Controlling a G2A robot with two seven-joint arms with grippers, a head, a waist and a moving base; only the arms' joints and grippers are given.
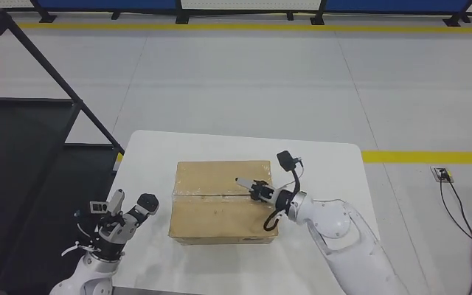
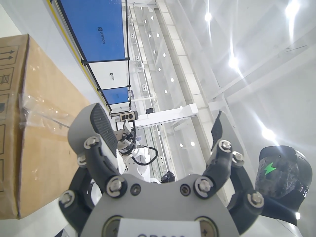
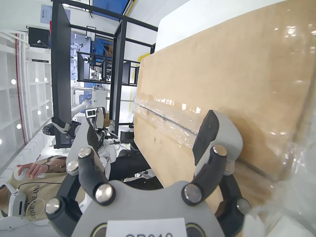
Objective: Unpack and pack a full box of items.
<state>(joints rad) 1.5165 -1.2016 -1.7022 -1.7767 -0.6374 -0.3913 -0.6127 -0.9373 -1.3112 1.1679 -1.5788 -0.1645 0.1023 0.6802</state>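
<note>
Right hand (image 1: 248, 186), splayed, seems to rest on the taped box (image 1: 214, 215); left hand (image 1: 133, 201) splayed, apart

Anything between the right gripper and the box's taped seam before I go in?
Nothing visible. The open right gripper is over the top of the box, right at the tape seam, with only bare cardboard near it. The tape itself still seals the flaps.
</note>
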